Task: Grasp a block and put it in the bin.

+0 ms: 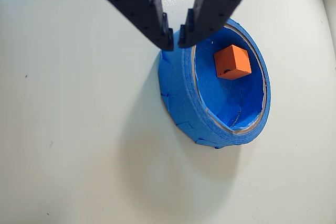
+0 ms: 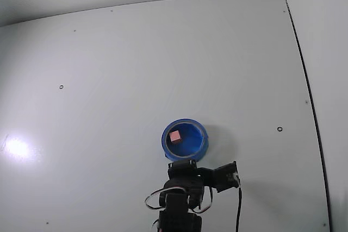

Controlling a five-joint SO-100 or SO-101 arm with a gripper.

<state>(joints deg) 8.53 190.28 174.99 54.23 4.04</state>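
In the wrist view my gripper (image 1: 175, 34) hangs over the bin's (image 1: 184, 98) left rim, fingers nearly together with only a thin gap, holding nothing. The block (image 1: 232, 62) lies inside the bin, against its upper inner wall. In the fixed view the bin (image 2: 202, 146) sits a little below the table's (image 2: 109, 80) middle, just above my arm (image 2: 182, 194).
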